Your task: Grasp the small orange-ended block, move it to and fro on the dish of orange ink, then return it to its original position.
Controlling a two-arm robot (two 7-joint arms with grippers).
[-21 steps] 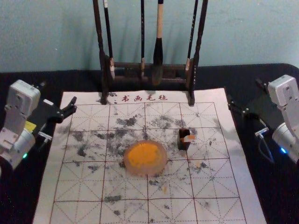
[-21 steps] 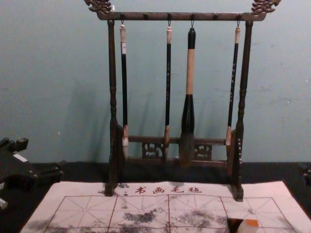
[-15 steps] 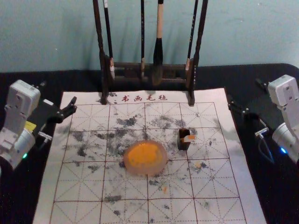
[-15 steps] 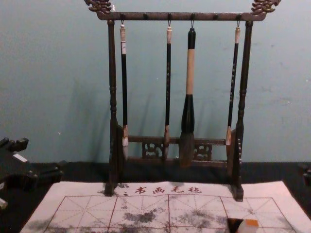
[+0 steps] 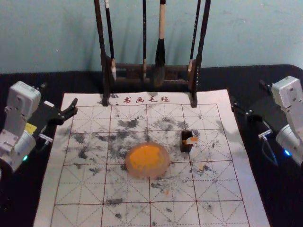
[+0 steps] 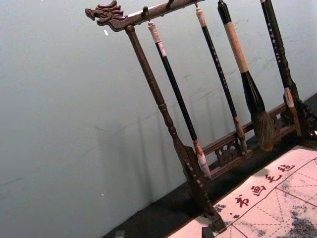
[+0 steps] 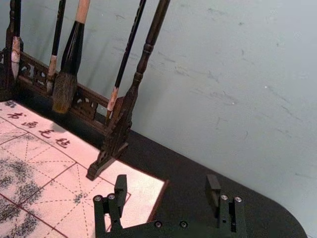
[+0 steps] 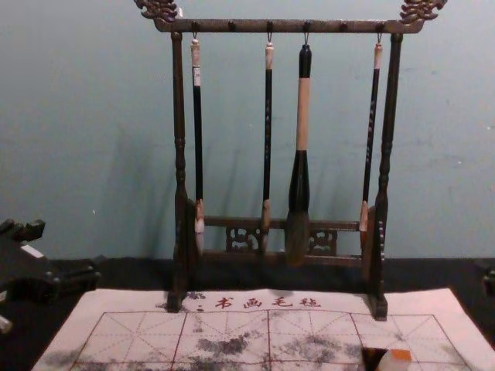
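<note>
The right claw is released, its two fingers wide apart with nothing between them, off the right side of the paper mat. The left claw is parked off the opposite side, also spread and empty. Inward from the right claw, the small orange-ended block sits on the mat at a dark upright piece; whether the two are joined I cannot tell. Just beside it, towards the robot's left, lies the dish of orange ink, well apart from both claws. Beyond stands the brush rack. As things lie, no grasp or stroke is under way. Either all of it is left to do, or the block is already back; its orange end does not settle which. If unstarted, grasping, inking and returning remain.
</note>
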